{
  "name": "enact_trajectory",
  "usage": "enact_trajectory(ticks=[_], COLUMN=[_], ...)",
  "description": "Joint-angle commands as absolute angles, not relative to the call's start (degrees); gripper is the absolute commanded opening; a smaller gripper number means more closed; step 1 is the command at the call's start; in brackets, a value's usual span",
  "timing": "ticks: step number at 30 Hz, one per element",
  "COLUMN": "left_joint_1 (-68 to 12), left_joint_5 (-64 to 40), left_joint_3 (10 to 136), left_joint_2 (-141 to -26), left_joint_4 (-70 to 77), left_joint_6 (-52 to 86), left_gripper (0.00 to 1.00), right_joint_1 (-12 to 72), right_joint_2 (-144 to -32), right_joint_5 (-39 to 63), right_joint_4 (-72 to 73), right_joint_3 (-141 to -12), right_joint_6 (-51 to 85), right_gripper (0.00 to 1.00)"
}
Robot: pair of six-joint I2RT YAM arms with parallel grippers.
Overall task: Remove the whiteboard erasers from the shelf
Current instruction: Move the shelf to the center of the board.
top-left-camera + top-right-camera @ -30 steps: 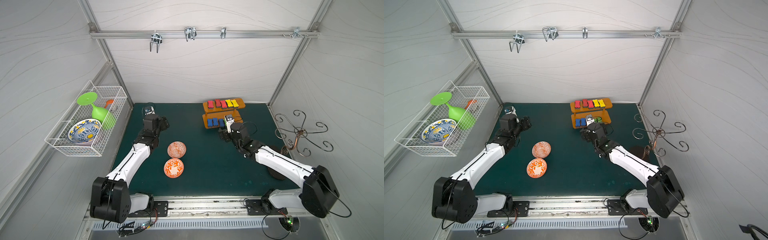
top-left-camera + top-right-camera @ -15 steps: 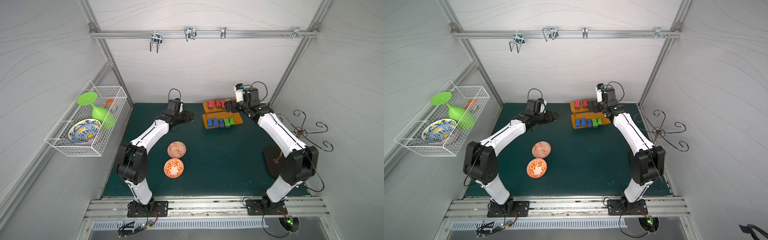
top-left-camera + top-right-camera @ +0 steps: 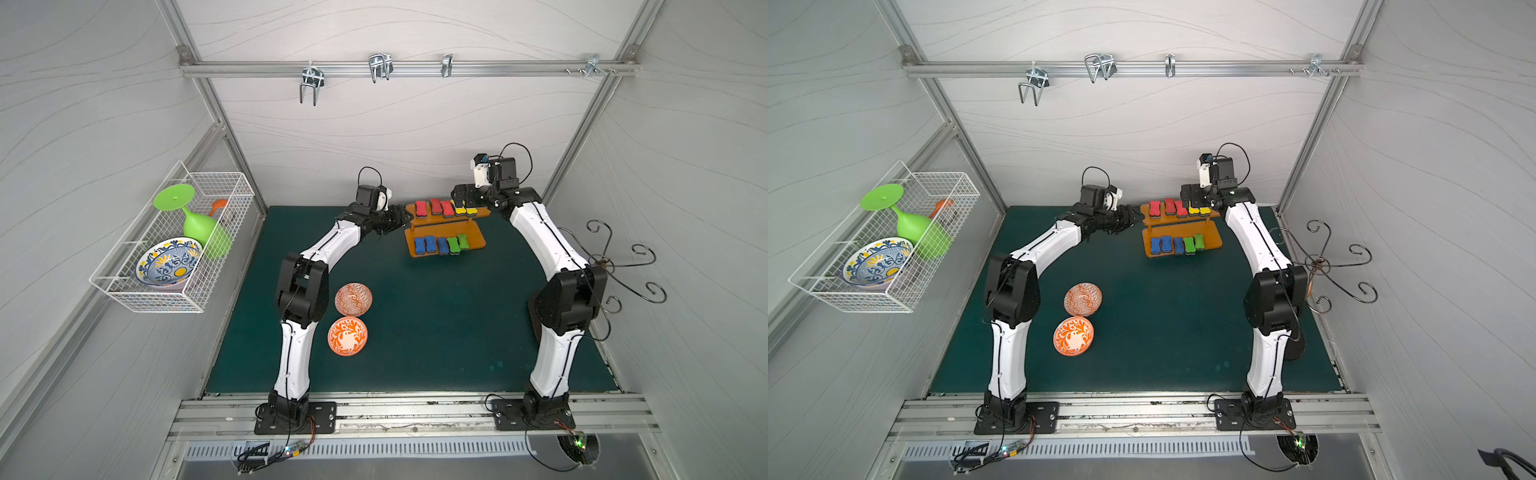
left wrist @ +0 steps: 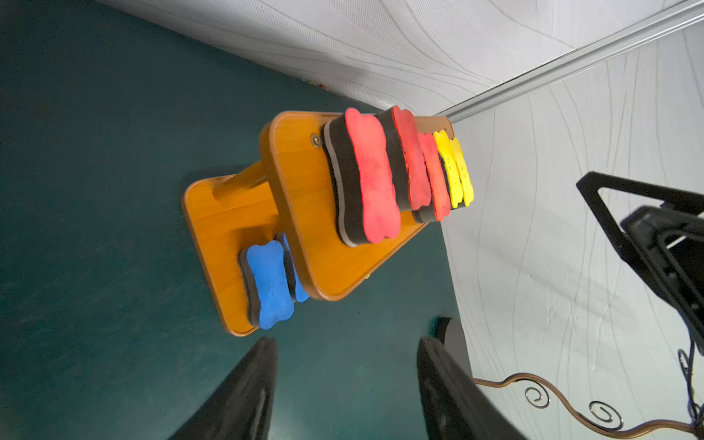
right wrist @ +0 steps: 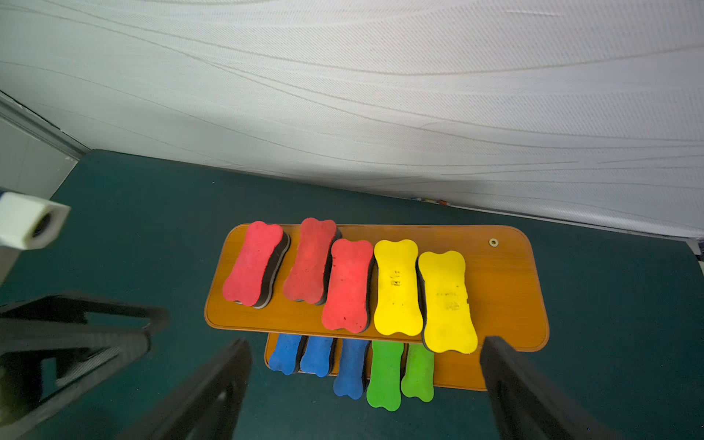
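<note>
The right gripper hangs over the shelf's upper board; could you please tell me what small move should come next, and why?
Probably lower the right gripper onto the end yellow eraser and close: its jaws stand open above that end of the shelf, that eraser lies close by one finger, and nothing is held yet.

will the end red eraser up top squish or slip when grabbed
The end red eraser looks like foam over dark felt, so probably light and squashy. Its matte face should hold. Flat and bone-shaped, it is unlikely to roll.
</note>
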State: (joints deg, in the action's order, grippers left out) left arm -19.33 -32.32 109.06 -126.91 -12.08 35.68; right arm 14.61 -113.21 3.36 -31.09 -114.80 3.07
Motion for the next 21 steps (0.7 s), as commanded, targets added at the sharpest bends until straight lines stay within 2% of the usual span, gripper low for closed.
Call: enact_trajectory(ticks=[1, 8, 14, 21], left_joint_1=[-17.72, -16.61, -16.27, -16.34], left_joint_5=[-35.49, -39.19, -41.96, -43.31], left_joint_3=[114.50, 117.34, 119.09, 121.17], left_joint_2=[-130.77, -135.62, -139.17, -141.45], left_joint_4=[-8.78, -1.82, 2.52, 5.71], left_joint_6=[38.95, 44.31, 49.06, 53.03], left_gripper=[0.61, 0.58, 0.49, 0.46], right_joint_1=[14.16, 14.04, 14.08, 14.07], right_joint_2=[-113.55, -113.11, -112.29, -111.93], right_joint_5=[6.15, 7.73, 8.31, 8.37], right_joint_4=[-32.61, -32.27, -32.10, -31.87], right_joint_3=[-115.78, -115.18, -114.33, -114.01], right_joint_6=[2.47, 2.71, 2.74, 2.73], right_gripper=[0.99, 0.99, 0.99, 0.99])
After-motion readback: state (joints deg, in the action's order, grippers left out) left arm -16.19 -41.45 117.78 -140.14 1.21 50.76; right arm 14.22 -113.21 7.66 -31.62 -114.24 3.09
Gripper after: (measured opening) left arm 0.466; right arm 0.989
